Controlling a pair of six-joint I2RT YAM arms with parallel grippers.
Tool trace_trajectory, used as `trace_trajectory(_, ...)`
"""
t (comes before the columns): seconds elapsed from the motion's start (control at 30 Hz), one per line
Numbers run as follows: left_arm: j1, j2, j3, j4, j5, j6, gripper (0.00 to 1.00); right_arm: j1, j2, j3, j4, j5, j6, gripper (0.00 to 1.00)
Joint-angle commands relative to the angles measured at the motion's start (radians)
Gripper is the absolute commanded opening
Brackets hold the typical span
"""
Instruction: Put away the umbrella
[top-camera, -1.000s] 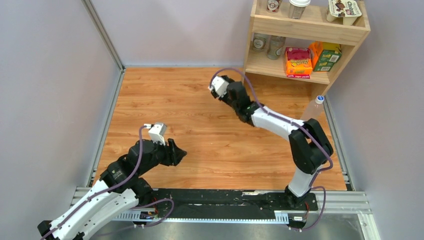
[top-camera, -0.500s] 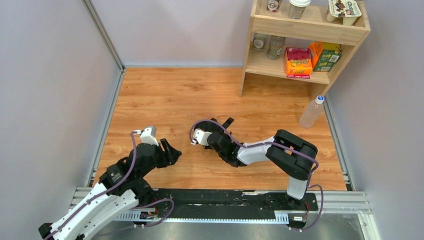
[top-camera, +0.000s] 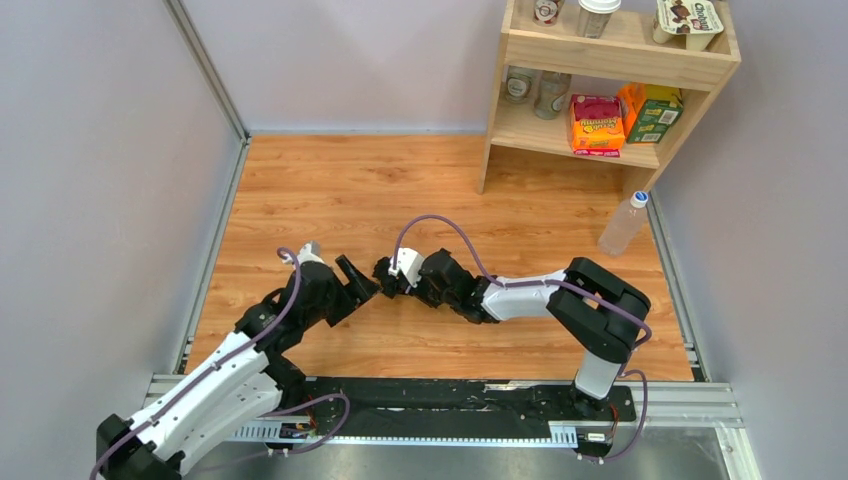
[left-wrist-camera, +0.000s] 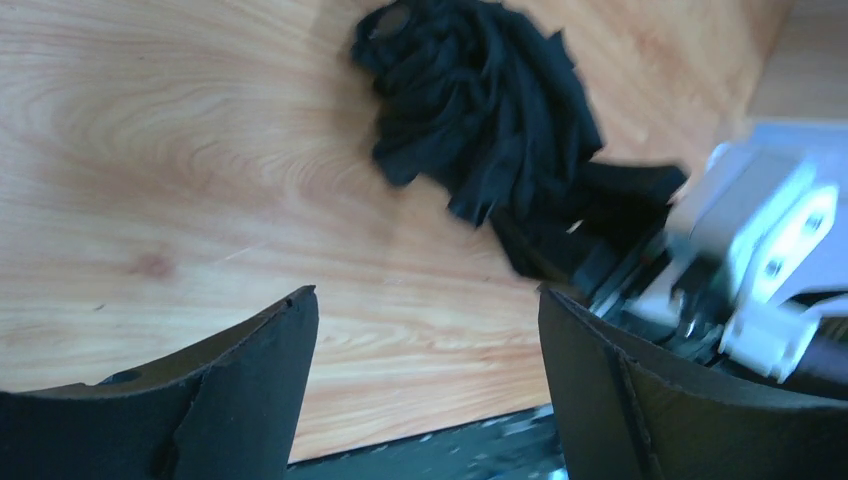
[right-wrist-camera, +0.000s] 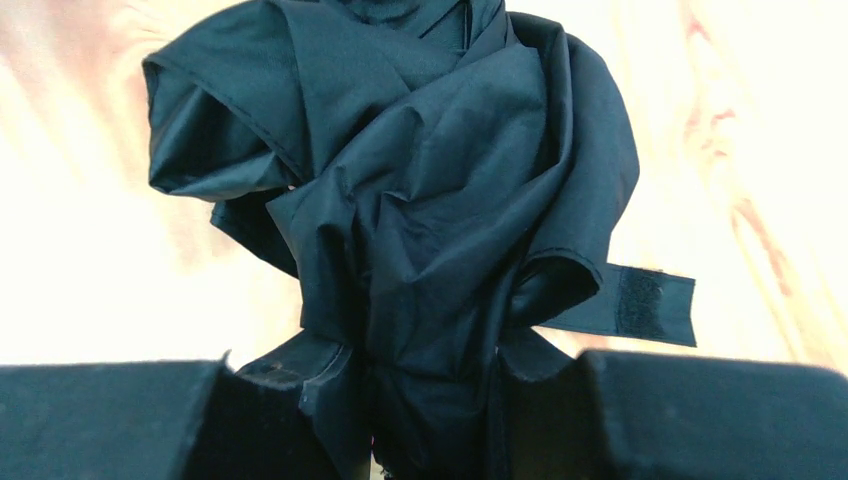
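The umbrella (right-wrist-camera: 420, 190) is a crumpled bundle of black fabric with a velcro strap (right-wrist-camera: 640, 305) sticking out to the right. My right gripper (right-wrist-camera: 430, 400) is shut on its lower end, the fabric pinched between both fingers. In the top view the right gripper (top-camera: 388, 276) holds it low over the wooden table, near the front centre. My left gripper (top-camera: 356, 279) is open and empty just left of it. In the left wrist view the umbrella (left-wrist-camera: 480, 100) lies ahead of the open left gripper (left-wrist-camera: 425, 330), apart from its fingers. The shaft and handle are hidden.
A wooden shelf (top-camera: 610, 60) stands at the back right with snack boxes, cans and cups. A clear plastic bottle (top-camera: 625, 222) stands on the table's right side. Grey walls close the left, back and right. A black rail (top-camera: 450, 395) runs along the front edge.
My right arm has swung from near the shelf down to the front centre of the table with the umbrella. My left gripper has moved down a little, close to it.
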Motion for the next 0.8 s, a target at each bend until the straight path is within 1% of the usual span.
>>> trace_trajectory(0.0,0.139,0.08,-0.063,0.263,0.242,-0.172,0.87,0.011,0.034,-0.074,-0.075,-0.24,0.149,0.0)
trace_trajectory(0.03,0.153,0.121,-0.087,0.323,0.27,-0.218,0.87,0.012,0.041,-0.075,-0.075,-0.251,0.155,0.0)
trace_trajectory(0.07,0.166,0.147,-0.095,0.349,0.307,-0.231,0.87,0.012,0.045,-0.077,-0.072,-0.254,0.159,0.0)
trace_trajectory(0.13,0.17,0.21,-0.098,0.397,0.327,-0.255,0.87,0.011,0.048,-0.081,-0.07,-0.265,0.163,0.0)
trace_trajectory(0.17,0.17,0.254,-0.098,0.459,0.341,-0.257,0.87,0.011,0.045,-0.083,-0.066,-0.267,0.163,0.0)
trace_trajectory(0.2,0.17,0.273,-0.092,0.471,0.356,-0.259,0.87,0.012,0.045,-0.084,-0.066,-0.268,0.16,0.0)
trace_trajectory(0.3,0.171,0.347,-0.072,0.456,0.327,-0.266,0.87,0.011,0.047,-0.075,-0.082,-0.265,0.146,0.0)
trace_trajectory(0.37,0.17,0.361,-0.077,0.487,0.307,-0.263,0.87,0.011,0.05,-0.069,-0.095,-0.264,0.14,0.0)
trace_trajectory(0.47,0.17,0.33,-0.089,0.506,0.266,-0.25,0.87,0.009,0.051,-0.065,-0.101,-0.26,0.136,0.0)
trace_trajectory(0.57,0.177,0.273,-0.089,0.437,0.194,-0.257,0.87,0.009,0.044,-0.068,-0.104,-0.257,0.129,0.0)
trace_trajectory(0.63,0.18,0.247,-0.095,0.428,0.163,-0.303,0.87,0.008,0.044,-0.069,-0.104,-0.253,0.128,0.0)
trace_trajectory(0.7,0.186,0.265,-0.082,0.401,0.166,-0.341,0.87,0.009,0.044,-0.068,-0.104,-0.257,0.129,0.0)
trace_trajectory(0.77,0.205,0.305,-0.054,0.362,0.2,-0.351,0.87,0.008,0.045,-0.063,-0.105,-0.257,0.129,0.0)
